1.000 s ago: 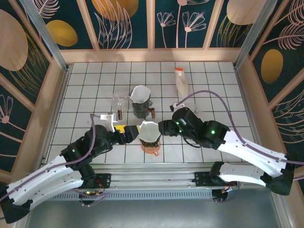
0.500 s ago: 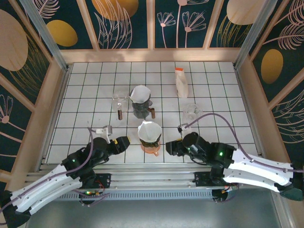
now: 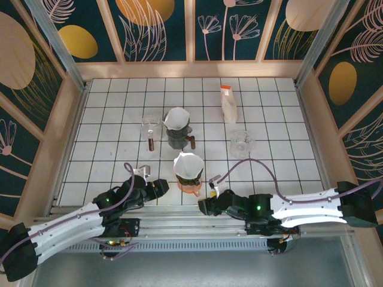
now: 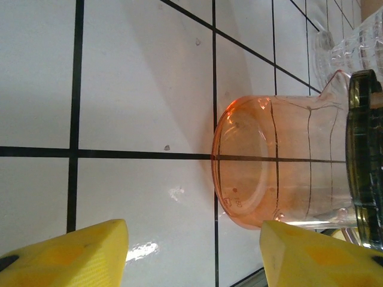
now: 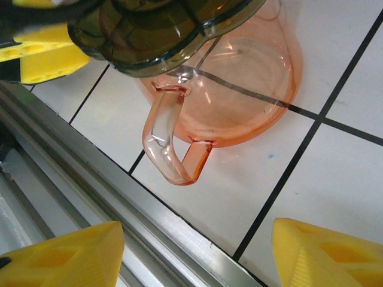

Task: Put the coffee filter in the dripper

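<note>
Now that both arms have dropped back to the near edge of the desk [image 3: 108, 119], the white coffee filter [image 3: 187, 162] stands on its own. It sits open-mouthed in the smoky dripper [image 3: 192, 178] atop the orange glass server [image 3: 192, 190]. A second ago the left jaws and right jaws flanked that cone closely. Now they lie low, one on each side of the server's base, touching nothing.

On the left wrist view, the yellow fingers [image 4: 66, 254] are spread with nothing between them and the server is just ahead. They have narrowed since letting go, but the gap is plain. The right pair is also spread wide and empty, facing the server's handle [image 5: 173, 149].

The filter followed neither arm, so the placement looks done. I can't tell from above whether it sits evenly.
</note>
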Robot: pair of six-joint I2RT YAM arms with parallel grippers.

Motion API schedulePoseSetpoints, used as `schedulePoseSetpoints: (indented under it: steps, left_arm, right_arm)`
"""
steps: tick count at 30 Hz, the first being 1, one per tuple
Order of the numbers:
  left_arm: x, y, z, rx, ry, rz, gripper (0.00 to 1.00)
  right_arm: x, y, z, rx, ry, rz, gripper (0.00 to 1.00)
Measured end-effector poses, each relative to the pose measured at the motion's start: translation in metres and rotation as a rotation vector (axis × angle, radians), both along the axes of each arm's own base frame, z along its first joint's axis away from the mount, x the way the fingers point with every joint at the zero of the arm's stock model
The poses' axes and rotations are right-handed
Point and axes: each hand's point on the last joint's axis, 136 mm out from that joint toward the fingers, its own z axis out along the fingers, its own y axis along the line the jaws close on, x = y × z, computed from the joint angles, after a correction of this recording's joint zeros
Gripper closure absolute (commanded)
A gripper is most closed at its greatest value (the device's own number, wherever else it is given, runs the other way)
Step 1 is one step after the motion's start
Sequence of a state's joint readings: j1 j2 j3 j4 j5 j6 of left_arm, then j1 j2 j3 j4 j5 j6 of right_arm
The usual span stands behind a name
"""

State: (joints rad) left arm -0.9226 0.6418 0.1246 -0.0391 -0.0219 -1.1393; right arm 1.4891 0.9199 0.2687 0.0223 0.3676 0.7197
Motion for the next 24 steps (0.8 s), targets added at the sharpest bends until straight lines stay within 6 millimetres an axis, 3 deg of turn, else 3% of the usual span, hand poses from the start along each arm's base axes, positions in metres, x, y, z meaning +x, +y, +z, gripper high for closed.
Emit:
schedulePoseSetpoints:
  steps: [8,24]
  left_arm:
    - [0.003,-0.008,-0.002,-0.011,0.003,-0.012,0.39]
    - [0.005,-0.01,0.004,-0.036,-0.01,-0.007,0.39]
  right_arm:
    - [0.006,0.013,0.001,0.013,-0.111,0.002,0.32]
    - [0.015,0.021,-0.015,-0.031,-0.249,0.036,0.39]
